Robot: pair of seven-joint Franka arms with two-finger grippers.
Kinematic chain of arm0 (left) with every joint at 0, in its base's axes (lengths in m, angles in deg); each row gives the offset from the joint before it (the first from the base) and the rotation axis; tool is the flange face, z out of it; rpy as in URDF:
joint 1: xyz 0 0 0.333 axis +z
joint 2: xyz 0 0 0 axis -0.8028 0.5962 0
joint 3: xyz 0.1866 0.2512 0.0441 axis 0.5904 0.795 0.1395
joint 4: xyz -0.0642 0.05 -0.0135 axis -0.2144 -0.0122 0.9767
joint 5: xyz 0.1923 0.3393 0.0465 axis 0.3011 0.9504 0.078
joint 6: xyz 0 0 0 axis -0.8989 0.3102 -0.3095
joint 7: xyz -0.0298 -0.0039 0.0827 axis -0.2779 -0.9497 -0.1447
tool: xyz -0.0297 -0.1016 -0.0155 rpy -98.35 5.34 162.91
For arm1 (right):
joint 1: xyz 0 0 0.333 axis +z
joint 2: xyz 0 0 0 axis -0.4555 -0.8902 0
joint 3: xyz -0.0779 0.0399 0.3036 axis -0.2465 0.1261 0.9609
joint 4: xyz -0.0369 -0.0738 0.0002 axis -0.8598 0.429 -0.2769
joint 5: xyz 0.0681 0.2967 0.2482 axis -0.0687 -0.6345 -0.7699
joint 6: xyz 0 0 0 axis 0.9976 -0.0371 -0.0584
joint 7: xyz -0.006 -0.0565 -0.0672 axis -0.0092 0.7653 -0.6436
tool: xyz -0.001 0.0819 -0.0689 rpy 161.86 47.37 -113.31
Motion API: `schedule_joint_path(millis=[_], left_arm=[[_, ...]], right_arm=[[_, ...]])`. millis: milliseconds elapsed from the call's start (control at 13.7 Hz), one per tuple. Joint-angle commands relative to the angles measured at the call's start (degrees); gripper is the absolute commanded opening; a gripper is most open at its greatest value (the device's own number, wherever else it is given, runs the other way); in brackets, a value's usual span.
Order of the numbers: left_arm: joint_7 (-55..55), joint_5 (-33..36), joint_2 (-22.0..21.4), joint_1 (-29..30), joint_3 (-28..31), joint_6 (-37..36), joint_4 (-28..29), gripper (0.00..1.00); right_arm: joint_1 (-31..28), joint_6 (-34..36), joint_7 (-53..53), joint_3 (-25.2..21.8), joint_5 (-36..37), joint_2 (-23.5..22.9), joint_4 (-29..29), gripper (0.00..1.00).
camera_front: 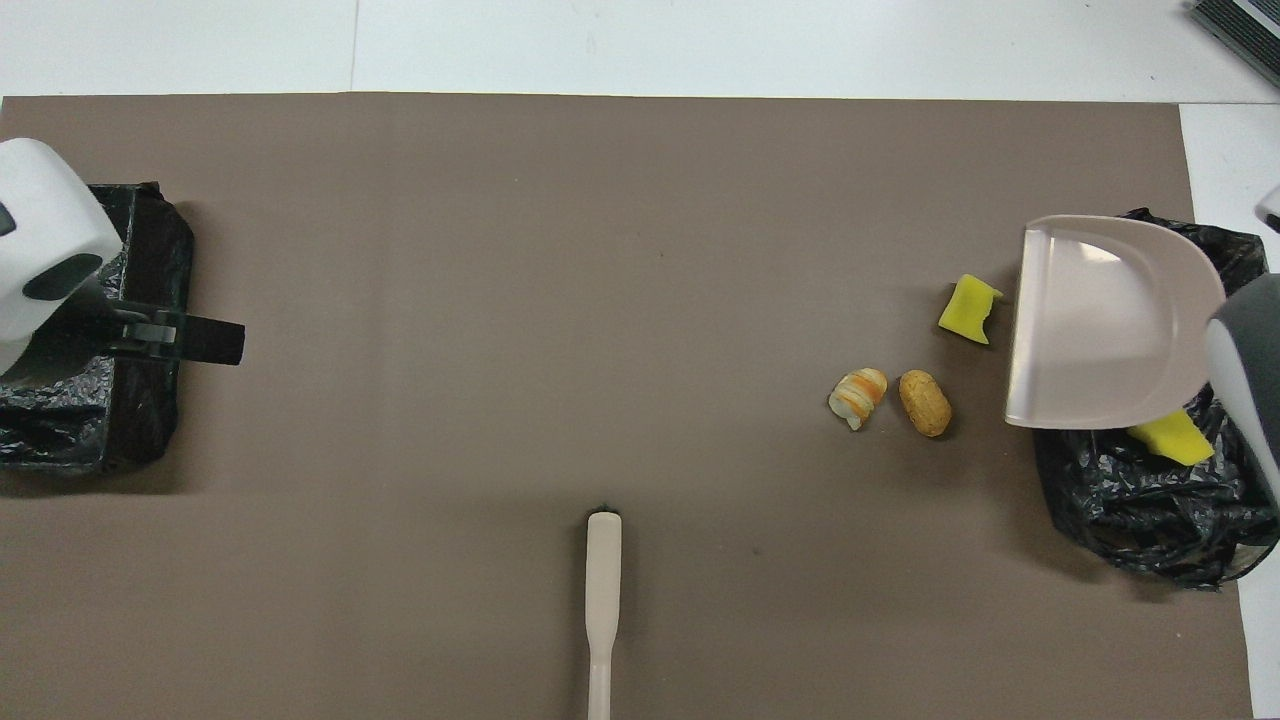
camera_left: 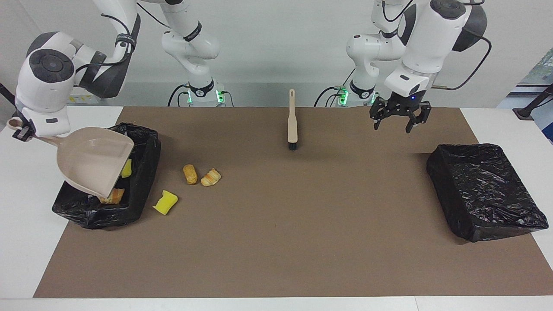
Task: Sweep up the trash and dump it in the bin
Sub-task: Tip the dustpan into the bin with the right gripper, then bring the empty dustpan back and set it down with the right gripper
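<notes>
The trash is in two lots. Three bits lie on the brown mat (camera_left: pixel 276 224) near the right arm's end of the surface: a yellow sponge chunk (camera_left: pixel 165 203), a brown bread bit (camera_left: pixel 189 174) and a striped croissant bit (camera_left: pixel 211 177). The two bread bits lie just beside each other, nearer to the robots than the sponge chunk. The other bits are in the black-lined bin (camera_left: pixel 142 172) at that same end; a yellow sponge piece (camera_left: pixel 126 169) and a bread piece (camera_left: pixel 113 196) peek out from under the beige dustpan (camera_left: pixel 97 159). The dustpan is tipped over the bin with nothing left in it. The right claw (camera_left: pixel 19 129) is pressed tight on the dustpan's handle, up in the air above the white surface (camera_left: pixel 26 207) beside the bin. The three loose bits are well apart from this claw, past the bin toward the middle of the mat. The beige brush (camera_left: pixel 292 120) lies flat on the mat near the robots, in the middle, with no claw on it. The left claw (camera_left: pixel 400 116) hangs with its fingers spread and nothing in it, up in the air near a second black-lined bin (camera_left: pixel 484 190) at the left arm's end. A pale wall (camera_left: pixel 268 52) stands at the robots' backs.
</notes>
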Motion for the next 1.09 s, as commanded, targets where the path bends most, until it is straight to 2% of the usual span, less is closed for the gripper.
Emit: schedule_joint_path(millis=[0, 219, 437, 656, 801, 1020], left_arm=[[0.69, 0.25, 4.65, 0.97, -0.66, -4.75, -7.51, 1.00], [0.69, 0.25, 3.60, 0.80, -0.75, -4.84, -7.08, 1.00], [0.86, 0.16, 3.07, 0.88, -0.93, -4.49, -6.02, 1.00], [0.69, 0.43, 3.24, 1.41, -0.92, -4.22, -6.37, 1.00], [1.99, 1.04, 3.24, 2.55, -0.75, -5.10, -6.72, 1.00], [5.70, 0.96, 3.16, 1.07, 3.11, -9.57, -6.98, 1.00]], right_arm=[[5.13, 4.80, 11.19, 0.10, -5.57, 1.15, -0.15, 0.00], [9.27, 8.68, 24.88, 0.10, -14.44, 2.38, -1.38, 0.00], [16.82, 9.48, 44.91, 0.10, -18.59, 3.00, -3.23, 0.00], [22.55, 7.56, 66.00, 0.10, -27.89, 1.16, -2.62, 0.00], [26.49, 3.96, 76.65, 0.10, -32.73, -0.60, -2.53, 0.00], [31.87, 0.00, 90.90, 0.10, -39.33, -5.43, 0.62, 0.00]])
